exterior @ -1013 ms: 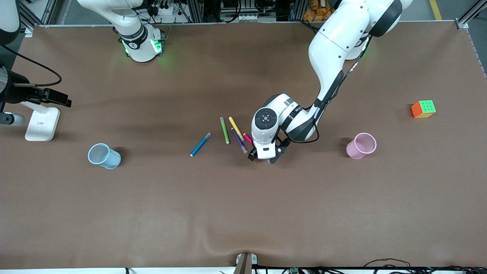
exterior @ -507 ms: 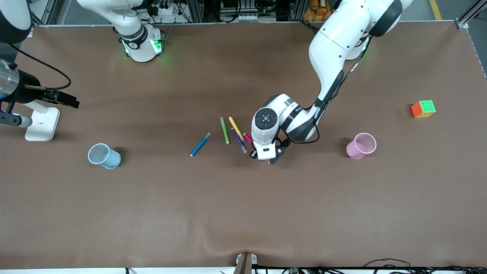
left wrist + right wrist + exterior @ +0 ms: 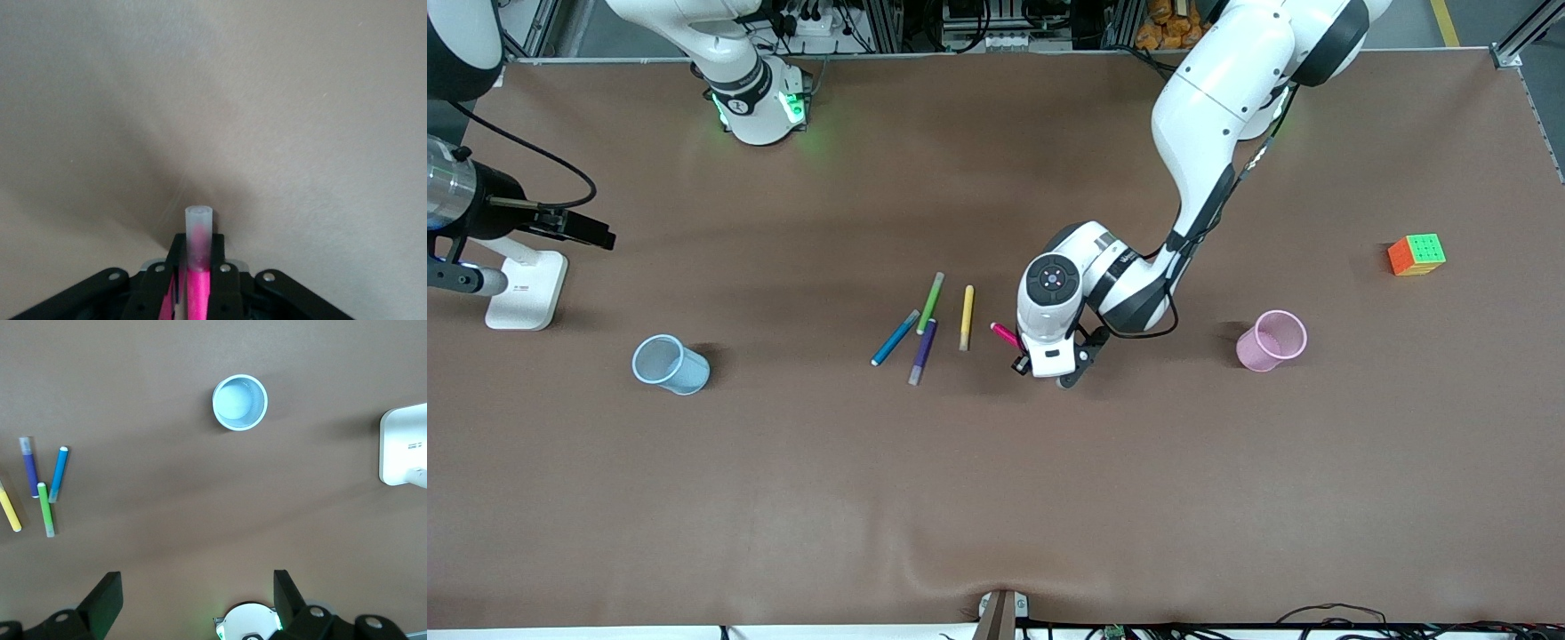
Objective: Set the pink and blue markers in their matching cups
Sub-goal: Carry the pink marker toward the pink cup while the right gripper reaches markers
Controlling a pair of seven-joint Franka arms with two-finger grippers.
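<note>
My left gripper [image 3: 1039, 364] is shut on the pink marker [image 3: 1005, 335], low over the middle of the table. In the left wrist view the marker's pale cap [image 3: 199, 223] sticks out between the fingers [image 3: 220, 257]. The blue marker [image 3: 895, 338] lies on the table, toward the right arm's end from the held marker; it also shows in the right wrist view [image 3: 59, 473]. The blue cup [image 3: 669, 364] [image 3: 240, 401] stands toward the right arm's end. The pink cup [image 3: 1272, 340] stands toward the left arm's end. My right gripper [image 3: 580, 229] [image 3: 197, 580] is open, empty and high over the right arm's end.
Purple [image 3: 922, 351], green [image 3: 930, 303] and yellow [image 3: 966, 317] markers lie between the blue marker and my left gripper. A colour cube [image 3: 1416, 254] sits near the left arm's end. A white stand [image 3: 525, 289] is near the blue cup.
The green, yellow and purple markers have been knocked toward the right arm's end and turned. The pink marker now sits apart from them in my left gripper. The right arm shifted slightly.
</note>
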